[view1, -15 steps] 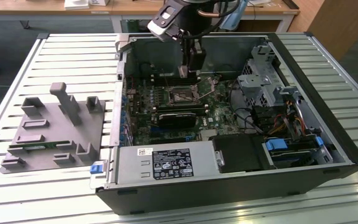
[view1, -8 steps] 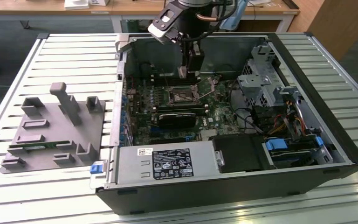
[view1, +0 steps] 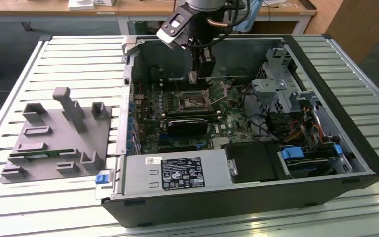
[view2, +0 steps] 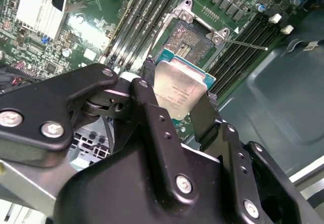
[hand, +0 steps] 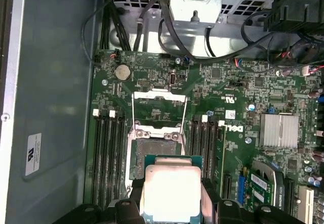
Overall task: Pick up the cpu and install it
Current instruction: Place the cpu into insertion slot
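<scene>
The cpu (hand: 169,191), a small square chip with a silvery top plate and a green edge, is held between my gripper's (hand: 171,199) black fingers (hand: 210,198). In the second wrist view the cpu (view2: 179,90) hangs just above the motherboard, beside the open socket (view2: 187,42). The socket (hand: 154,153) has its metal load plate (hand: 159,107) flipped up, and the chip sits a little off from it, apart from the board. In the exterior view my gripper (view1: 199,75) reaches down inside the open computer case (view1: 321,89), above the socket (view1: 188,101).
Memory slots (hand: 109,153) flank the socket on both sides. A silver finned heatsink (hand: 278,130), a black card (view1: 186,126), cables and a drive cage (view1: 275,84) crowd the case. A power supply (view1: 173,173) sits at its front. A grey fixture tray (view1: 55,133) lies on the slatted table.
</scene>
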Motion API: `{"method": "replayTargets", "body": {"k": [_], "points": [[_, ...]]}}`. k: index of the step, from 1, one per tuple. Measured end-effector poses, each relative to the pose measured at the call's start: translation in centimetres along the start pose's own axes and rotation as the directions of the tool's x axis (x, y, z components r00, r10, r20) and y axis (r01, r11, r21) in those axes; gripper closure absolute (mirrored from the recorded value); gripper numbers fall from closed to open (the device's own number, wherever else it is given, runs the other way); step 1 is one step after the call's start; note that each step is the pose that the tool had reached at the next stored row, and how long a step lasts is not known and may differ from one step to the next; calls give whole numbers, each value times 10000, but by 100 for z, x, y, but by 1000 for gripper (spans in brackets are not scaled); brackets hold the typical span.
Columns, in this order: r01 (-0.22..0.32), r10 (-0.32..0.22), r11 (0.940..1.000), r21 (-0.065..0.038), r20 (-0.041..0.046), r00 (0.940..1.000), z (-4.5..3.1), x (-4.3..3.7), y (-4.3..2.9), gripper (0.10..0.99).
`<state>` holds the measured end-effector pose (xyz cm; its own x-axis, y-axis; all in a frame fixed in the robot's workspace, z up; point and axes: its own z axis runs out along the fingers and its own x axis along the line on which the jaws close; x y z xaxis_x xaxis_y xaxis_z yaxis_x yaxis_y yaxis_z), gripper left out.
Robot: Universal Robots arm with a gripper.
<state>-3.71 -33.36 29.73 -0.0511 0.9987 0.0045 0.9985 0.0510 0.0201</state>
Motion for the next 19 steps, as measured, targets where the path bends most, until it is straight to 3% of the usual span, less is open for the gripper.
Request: {"method": "replayTargets", "body": {"k": [19], "points": [[-52,52,10000,-1,2,10000,253,58,2,557]]}}
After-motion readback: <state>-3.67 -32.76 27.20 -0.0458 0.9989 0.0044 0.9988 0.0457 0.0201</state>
